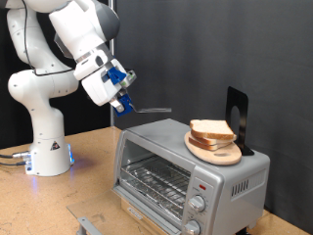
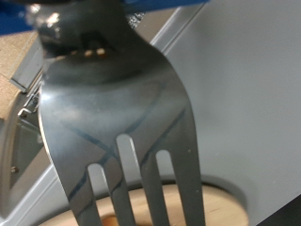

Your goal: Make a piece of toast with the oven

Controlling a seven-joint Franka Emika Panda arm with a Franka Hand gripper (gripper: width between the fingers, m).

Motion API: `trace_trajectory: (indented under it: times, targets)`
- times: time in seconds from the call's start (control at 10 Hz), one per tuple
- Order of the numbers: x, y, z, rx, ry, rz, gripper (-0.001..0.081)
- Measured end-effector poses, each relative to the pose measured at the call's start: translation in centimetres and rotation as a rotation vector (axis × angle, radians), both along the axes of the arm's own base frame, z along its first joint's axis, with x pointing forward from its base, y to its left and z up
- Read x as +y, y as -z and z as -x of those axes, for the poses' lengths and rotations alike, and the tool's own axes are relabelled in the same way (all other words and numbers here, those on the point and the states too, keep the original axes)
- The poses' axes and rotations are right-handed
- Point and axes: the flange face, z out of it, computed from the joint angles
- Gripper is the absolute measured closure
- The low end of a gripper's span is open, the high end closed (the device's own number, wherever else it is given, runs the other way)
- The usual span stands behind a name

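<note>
Plainly pinching a metal fork [image 2: 122, 122]: claw [image 1: 123, 101] pressed together on the handle end, tines pointing away from it and slightly down. Hangs in the air, touching nothing but that fork, higher than the oven's roof and off its end toward the exterior view's left.

Just past the tines, lower than the claw and apart from the fork, sits the piece of toast [image 1: 208, 130]: pale bread with a tan crust, seemingly more than one slice stacked, lying on a round wooden plate [image 1: 223, 155]. Not yet touched by the fork, as far as the exterior view shows. In the wrist view, only a curve of that plate behind the tines; bread itself hard to make out there.

Under the plate, below the claw and toward the exterior view's right, the oven [image 1: 147, 147], carrying plate and bread on its roof. Glass door looks open, wire rack inside bare. Two knobs [image 1: 201, 204] and a red light on the front panel; whether lit, cannot tell.

Farther beyond the claw, behind the plate, a black upright stand [image 1: 238, 110]. Wooden bench [image 1: 59, 201] beneath everything.

Judged from this: early going. Fork in hand, bread outside the oven, door open, loading and toasting all left.
</note>
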Motion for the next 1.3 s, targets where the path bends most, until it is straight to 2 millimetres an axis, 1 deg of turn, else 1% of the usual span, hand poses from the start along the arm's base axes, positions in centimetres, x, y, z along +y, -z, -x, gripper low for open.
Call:
trace_trajectory:
  times: [0.3,0.5,0.8,1.3]
  targets:
    - [-0.4,0.3,0.0,-0.073,0.138,-0.047,0.0462]
    - [-0.2,0.7,0.2,-0.078,0.209,-0.071,0.0462]
    - [0.2,1.2,0.7,0.011,0.2,-0.048,0.0462]
    - [0.1,1.5,1.3,0.095,0.149,0.018,0.0462]
